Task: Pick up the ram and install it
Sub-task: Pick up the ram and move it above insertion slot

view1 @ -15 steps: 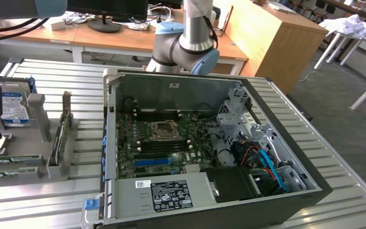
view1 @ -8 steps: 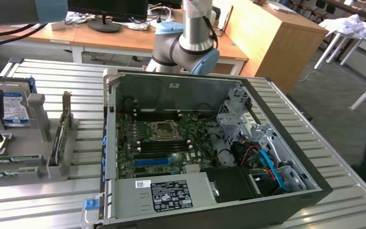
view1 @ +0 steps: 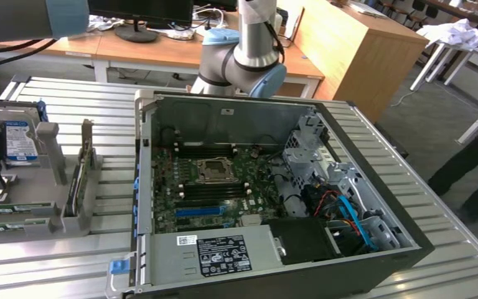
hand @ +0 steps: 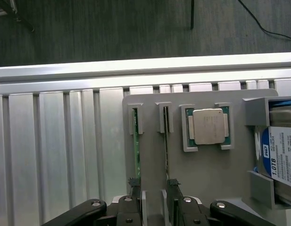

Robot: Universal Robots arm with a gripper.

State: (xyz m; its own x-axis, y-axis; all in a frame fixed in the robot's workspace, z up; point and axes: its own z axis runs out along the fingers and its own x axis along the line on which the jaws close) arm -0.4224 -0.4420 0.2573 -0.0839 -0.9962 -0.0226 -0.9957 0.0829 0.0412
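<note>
End effector (hand: 153,200) jaws apart over grey holder (hand: 206,181); ribbed counter (hand: 51,155) lies open beside its edge. Ram (hand: 136,155) sits edge-up in its slot, clear of both fingers.

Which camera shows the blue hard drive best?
The wrist view. There the hard drive lies flat in its grey holder on the wrist view's right, with its blue and white label facing up. The exterior view catches the hard drive only small, near the picture's edge, label in sight.
</note>
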